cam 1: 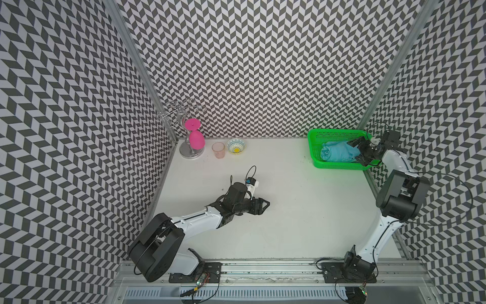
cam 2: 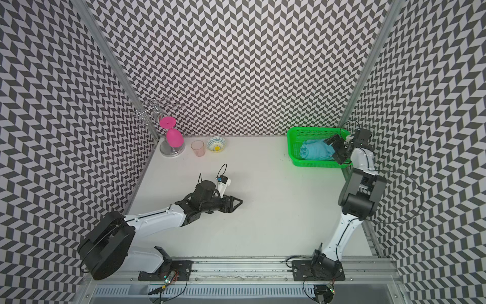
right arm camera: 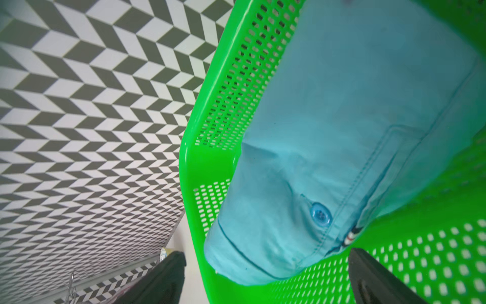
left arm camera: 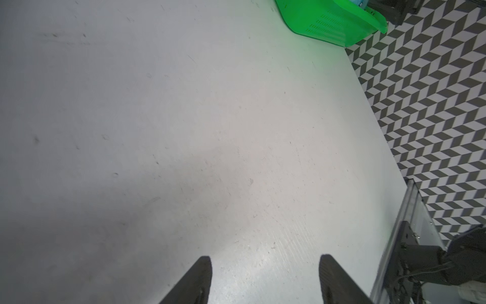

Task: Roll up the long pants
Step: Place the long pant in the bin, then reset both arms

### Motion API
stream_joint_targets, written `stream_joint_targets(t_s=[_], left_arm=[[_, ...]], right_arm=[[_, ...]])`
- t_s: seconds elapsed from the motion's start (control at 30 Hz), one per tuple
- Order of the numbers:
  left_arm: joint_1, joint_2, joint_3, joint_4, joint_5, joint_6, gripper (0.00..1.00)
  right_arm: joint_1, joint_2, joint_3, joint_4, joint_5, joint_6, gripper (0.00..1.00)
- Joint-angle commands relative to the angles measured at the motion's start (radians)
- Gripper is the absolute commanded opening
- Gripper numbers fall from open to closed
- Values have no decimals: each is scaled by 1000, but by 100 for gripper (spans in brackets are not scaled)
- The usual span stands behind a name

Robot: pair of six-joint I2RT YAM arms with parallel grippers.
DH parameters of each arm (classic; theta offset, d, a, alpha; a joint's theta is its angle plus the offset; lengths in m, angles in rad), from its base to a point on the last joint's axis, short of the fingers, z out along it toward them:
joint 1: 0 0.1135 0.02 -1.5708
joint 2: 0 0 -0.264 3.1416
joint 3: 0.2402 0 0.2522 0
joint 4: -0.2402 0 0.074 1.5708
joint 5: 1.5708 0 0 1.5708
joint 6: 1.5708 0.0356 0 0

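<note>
Faintly scuffed, the white table (cam 1: 289,210) — chevron-walled — bears long pants (cam 1: 336,154) in a basket (cam 1: 339,166).

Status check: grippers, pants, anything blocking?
Both open: left gripper empty over the table; right gripper at the green basket, gripping nothing. The long pants bundled inside it. Nothing on top of them.

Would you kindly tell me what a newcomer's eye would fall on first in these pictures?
The bright green basket in the far right corner stands out, with the turquoise long pants bundled inside and the open right gripper at its rim. At the far left, a hot-pink glass hangs upside down on a chrome rack.
</note>
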Motion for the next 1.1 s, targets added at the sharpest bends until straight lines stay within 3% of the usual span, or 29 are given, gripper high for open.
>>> stream_joint_targets(t_s=[0.0,0.3,0.43,0.63,0.73,0.83,1.07], left_arm=[[45,-52,72,-10,-134,84,70],[249,-138,137,131,-445,205,83],[337,-219,23,257,-610,254,88],[450,-383,-251,509,-841,353,100],[481,-392,-375,684,-866,407,100],[529,-318,-390,715,-845,407,100],[670,-104,-409,886,-630,323,100]], right_arm=[[3,-144,-131,116,-31,-99,99],[102,-570,-657,495,199,-220,100],[219,-747,-928,752,402,-289,100],[283,-837,-1245,1183,538,-355,100],[302,-778,-1315,1336,541,-398,100],[336,-701,-1349,1455,555,-462,100],[379,-538,-1368,1648,480,-495,100]])
